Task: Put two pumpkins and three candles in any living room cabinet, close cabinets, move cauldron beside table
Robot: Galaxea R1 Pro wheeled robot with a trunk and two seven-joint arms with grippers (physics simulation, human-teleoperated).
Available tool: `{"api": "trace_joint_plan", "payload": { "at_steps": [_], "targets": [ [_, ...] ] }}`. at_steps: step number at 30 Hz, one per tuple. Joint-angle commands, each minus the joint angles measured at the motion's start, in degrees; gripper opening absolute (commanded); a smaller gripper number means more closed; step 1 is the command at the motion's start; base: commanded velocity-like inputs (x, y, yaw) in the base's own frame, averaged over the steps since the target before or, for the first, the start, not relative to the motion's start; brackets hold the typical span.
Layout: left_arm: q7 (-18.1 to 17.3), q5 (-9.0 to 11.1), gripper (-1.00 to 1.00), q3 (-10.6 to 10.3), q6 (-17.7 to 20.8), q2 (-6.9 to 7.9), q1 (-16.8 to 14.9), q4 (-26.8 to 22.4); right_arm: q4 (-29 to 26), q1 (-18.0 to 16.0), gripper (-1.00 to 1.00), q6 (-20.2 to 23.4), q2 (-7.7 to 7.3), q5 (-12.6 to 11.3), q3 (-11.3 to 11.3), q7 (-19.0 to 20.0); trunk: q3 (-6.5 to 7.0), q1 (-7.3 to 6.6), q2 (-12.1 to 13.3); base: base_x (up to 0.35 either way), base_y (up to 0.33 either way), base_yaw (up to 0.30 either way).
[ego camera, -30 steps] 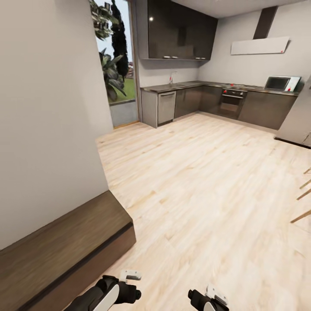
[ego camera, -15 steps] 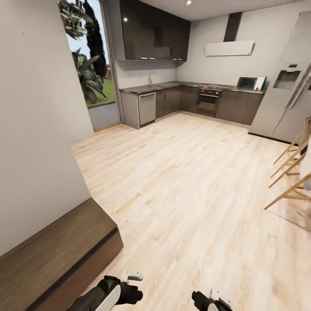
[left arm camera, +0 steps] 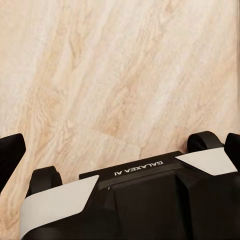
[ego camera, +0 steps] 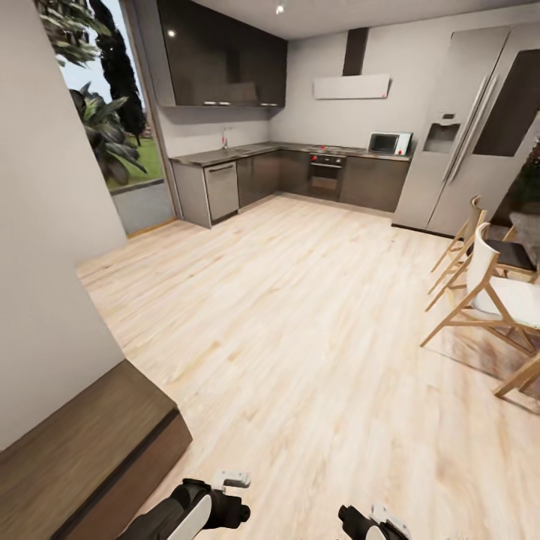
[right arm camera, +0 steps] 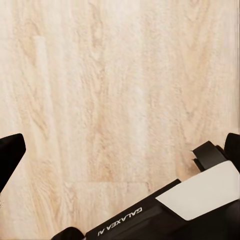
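The cabinet (ego camera: 82, 442) stands at the lower left of the head view, against the pale wall (ego camera: 45, 247), just beside the left gripper (ego camera: 225, 499) and further from the right gripper (ego camera: 375, 521), which both sit at the bottom edge of that view, held low over the floor (ego camera: 300, 322). It is a long low unit of dark brown wood with a flat top and a darker front, and its front looks closed from this angle. The jaws of the 2 grippers are released: in each wrist view the black fingertips (left arm camera: 10, 155) (right arm camera: 9, 152) stand far apart at the 2 edges with only the light wooden floor between them, and nothing is grasped there. Further away there is a kitchen with dark cupboards (ego camera: 221, 64), a kitchen counter (ego camera: 247, 154), an oven (ego camera: 326, 174), a microwave (ego camera: 388, 142) and a tall grey fridge (ego camera: 469, 127). At the right, wooden chairs (ego camera: 487, 292) stand on the floor.
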Motion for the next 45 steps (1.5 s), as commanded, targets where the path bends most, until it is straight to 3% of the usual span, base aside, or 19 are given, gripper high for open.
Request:
{"api": "trace_joint_plan", "payload": {
  "at_steps": [1,13,19,22,31,37,41,45],
  "targets": [
    [0.5,0.6,1.0,-0.3,0.1,0.09,0.0,-0.2,-0.1,0.0,1.0,0.2,-0.03,-0.4,0.3,-0.5,0.13,-0.22,0.4,0.0,0.0,-0.28],
    [0.6,0.8,1.0,-0.4,0.1,-0.07,0.0,0.1,-0.1,0.0,1.0,0.2,-0.01,-0.3,0.3,-0.5,2.29,-2.86,5.2,0.0,0.0,-0.28],
    [0.8,0.6,1.0,-0.7,-0.2,-2.44,0.0,3.8,0.0,0.0,1.0,0.1,0.0,-0.3,0.2,-0.8,3.36,-4.18,7.6,0.0,0.0,-0.281],
    [0.9,0.5,1.0,-2.0,-0.4,-3.19,0.0,5.3,1.6,0.0,1.0,-1.3,-0.01,-0.4,0.2,-0.9,3.9,-4.84,8.8,0.0,0.0,-0.281],
    [0.7,0.3,1.0,-2.5,-0.3,-3.32,-0.1,5.4,4.0,0.0,1.0,-3.0,-0.08,-0.4,0.1,-0.9,5.52,-6.81,12.4,0.0,0.0,-0.281],
    [0.8,0.2,1.0,-2.6,-0.3,-3.33,-0.1,5.6,8.3,0.0,1.0,-7.2,-0.58,-0.4,-0.1,-0.9,6.59,-8.13,14.8,0.0,0.0,-0.281],
    [0.9,-2.8,1.0,-2.5,-0.3,-3.34,-0.1,5.7,9.0,0.0,1.0,-7.7,-1.49,-0.5,-0.1,-0.8,7.31,-9.01,16.4,0.0,0.0,-0.281],
    [0.9,-4.2,1.0,-2.5,-0.2,-3.38,-0.1,5.7,9.1,0.0,1.0,-7.9,-1.73,-0.6,-0.1,-0.8,8.03,-9.89,18.0,0.0,0.0,-0.281]
  ]
}}
